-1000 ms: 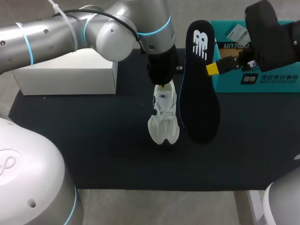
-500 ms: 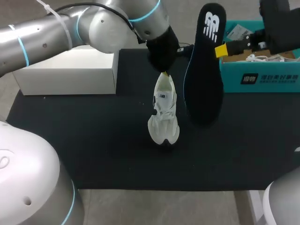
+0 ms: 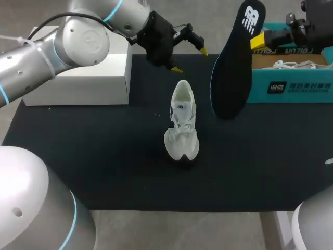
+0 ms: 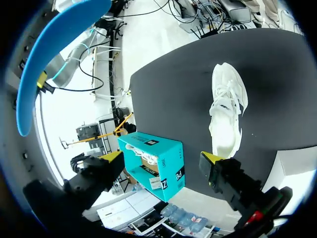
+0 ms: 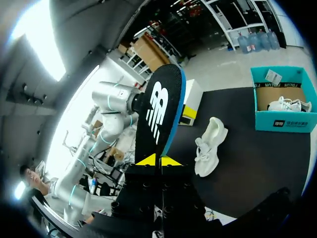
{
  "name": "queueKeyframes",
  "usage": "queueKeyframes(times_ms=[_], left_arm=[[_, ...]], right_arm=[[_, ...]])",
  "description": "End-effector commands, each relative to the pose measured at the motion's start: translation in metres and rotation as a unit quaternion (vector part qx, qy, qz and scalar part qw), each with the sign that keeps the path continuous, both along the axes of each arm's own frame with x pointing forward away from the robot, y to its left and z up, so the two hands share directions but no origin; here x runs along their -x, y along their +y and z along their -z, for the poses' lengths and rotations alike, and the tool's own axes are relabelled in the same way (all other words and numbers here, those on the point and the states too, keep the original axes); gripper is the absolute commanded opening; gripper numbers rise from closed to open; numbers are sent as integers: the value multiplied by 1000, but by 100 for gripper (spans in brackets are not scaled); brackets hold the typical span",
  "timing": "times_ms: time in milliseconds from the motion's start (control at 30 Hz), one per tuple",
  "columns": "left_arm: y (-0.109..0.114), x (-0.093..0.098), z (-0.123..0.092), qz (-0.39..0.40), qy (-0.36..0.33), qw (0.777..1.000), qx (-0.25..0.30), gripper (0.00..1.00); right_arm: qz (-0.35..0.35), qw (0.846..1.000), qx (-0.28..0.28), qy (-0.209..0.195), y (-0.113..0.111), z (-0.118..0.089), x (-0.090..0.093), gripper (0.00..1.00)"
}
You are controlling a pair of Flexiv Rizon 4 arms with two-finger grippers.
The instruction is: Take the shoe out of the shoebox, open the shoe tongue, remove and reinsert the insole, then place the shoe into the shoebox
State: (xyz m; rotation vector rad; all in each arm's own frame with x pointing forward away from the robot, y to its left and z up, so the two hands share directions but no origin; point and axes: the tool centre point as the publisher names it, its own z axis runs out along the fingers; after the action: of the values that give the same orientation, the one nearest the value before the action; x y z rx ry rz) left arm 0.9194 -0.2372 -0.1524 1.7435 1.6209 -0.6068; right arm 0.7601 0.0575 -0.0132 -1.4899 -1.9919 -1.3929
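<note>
left gripper point(image 3: 190, 60) spread wide, right gripper point(image 5: 159, 160) clamped.

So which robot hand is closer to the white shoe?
Left. The left gripper hangs open just beyond the heel of the shoe. The right gripper is farther off, by the shoebox, holding the insole.

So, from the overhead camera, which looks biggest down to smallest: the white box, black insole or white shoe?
1. white box, though partly hidden.
2. black insole, raised nearer the camera, so its lead is unsure.
3. white shoe.
</note>
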Motion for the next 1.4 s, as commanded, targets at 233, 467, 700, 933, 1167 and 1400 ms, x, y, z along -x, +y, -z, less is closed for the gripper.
queueKeyframes(times_ms=[233, 467, 700, 933, 1167, 1400], left_arm=[[14, 20, -31, 22, -67, 974, 214, 100], [11, 30, -50, 38, -73, 959, 272, 100], [8, 39, -61, 50, -75, 950, 298, 100], [-10, 53, -65, 68, -78, 942, 318, 100], [-22, 62, -69, 82, -77, 935, 336, 100], [-32, 71, -71, 96, -66, 929, 350, 100]], right_arm=[[-31, 994, -14, 102, -8, 16, -53, 0], [-26, 986, -28, 162, -13, 29, -72, 0], [-43, 980, -2, 195, -15, 35, -90, 0], [-63, 974, 16, 218, -9, 41, -110, 0], [-77, 970, 22, 229, 5, 45, -122, 0], [-87, 964, 14, 251, 19, 59, -127, 0]])
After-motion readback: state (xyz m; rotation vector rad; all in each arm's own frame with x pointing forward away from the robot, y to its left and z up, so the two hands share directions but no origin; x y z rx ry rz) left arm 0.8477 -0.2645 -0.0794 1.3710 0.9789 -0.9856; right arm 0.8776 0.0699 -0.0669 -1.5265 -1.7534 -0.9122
